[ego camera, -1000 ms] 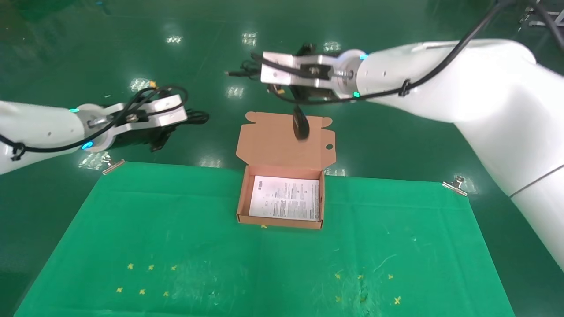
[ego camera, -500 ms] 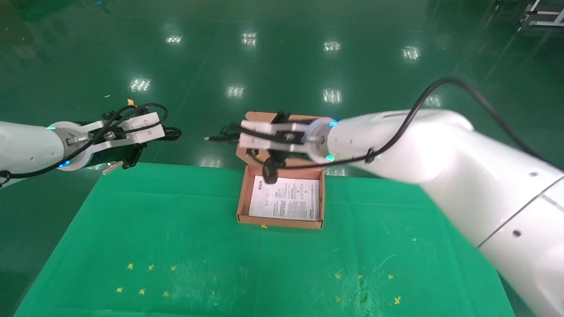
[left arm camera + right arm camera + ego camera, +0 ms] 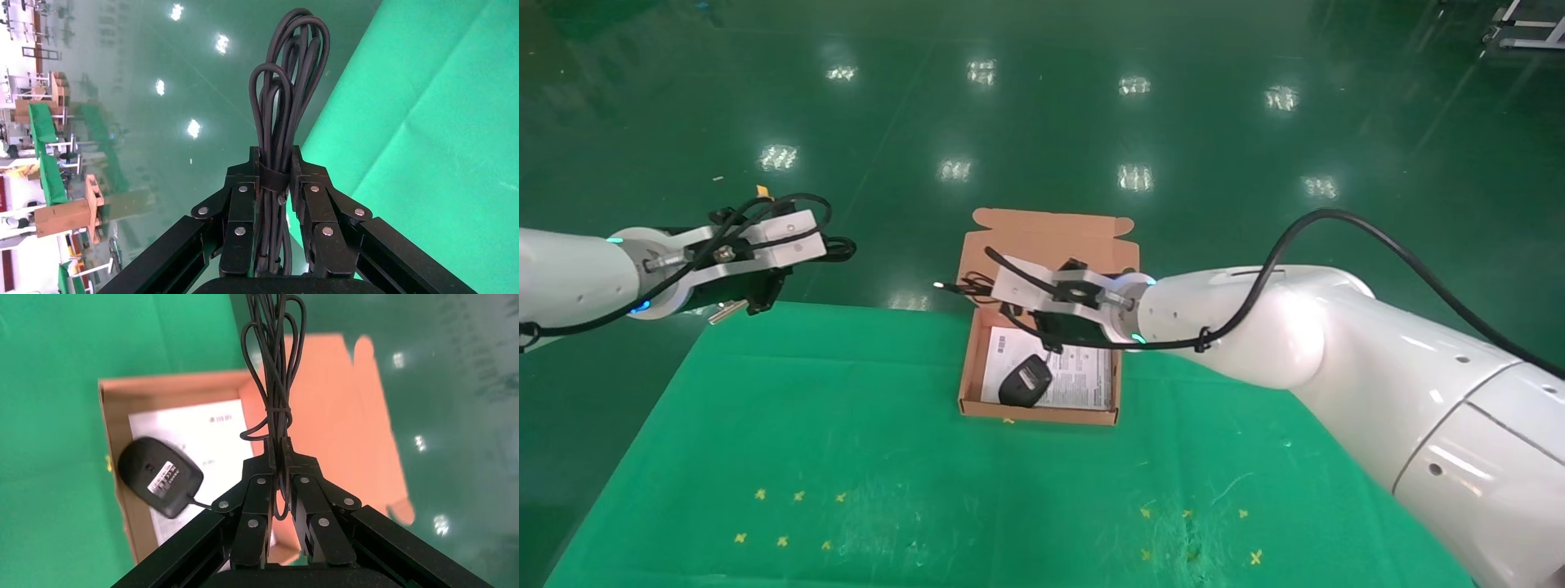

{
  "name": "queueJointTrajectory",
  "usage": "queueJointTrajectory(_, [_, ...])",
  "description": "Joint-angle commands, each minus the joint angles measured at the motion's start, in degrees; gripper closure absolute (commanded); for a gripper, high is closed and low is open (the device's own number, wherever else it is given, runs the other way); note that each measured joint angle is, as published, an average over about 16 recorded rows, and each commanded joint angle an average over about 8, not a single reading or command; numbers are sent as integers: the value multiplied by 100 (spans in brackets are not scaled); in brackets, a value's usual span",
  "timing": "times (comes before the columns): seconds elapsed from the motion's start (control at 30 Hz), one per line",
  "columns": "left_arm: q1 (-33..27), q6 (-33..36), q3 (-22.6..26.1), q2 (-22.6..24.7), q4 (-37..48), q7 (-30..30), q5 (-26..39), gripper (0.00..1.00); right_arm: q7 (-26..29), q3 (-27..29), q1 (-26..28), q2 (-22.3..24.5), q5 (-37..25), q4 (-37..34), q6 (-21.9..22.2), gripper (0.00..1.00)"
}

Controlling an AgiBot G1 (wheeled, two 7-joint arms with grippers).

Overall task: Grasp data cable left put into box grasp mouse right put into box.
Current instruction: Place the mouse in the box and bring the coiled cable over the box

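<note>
Lowered since before, right pincer clamps the cord; mouse rests in box at table's far edge. Left pincer grips data cable.

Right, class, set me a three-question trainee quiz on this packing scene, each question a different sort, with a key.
1. True or false: the mouse lies underside up in the box.
2. What does the right gripper pinch? A) the mouse's body B) the mouse's cord C) nothing
3. Fill in: the left gripper, out past the green cloth's left far corner, is shut on the ____.

Key: 1 true. 2 B. 3 data cable.
</note>
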Motion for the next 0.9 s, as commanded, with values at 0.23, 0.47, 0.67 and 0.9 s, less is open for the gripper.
queueJointTrajectory(0.23, [5,7,0,-2,-11,-6,8,100,248,-318,-35,17,66,-147,53,14])
queueJointTrajectory(0.47, [62,-59,25,59,-20,30,-36,100,284,-416,-40,145,66,19,30,0])
queueJointTrajectory(0.67, [186,-325,97,268,142,208,-217,100,407,-474,35,219,-4,105,-50,0])
queueJointTrajectory(0.9, [376,-953,249,762,635,642,-526,100,555,-448,215,704,-72,371,-102,0])
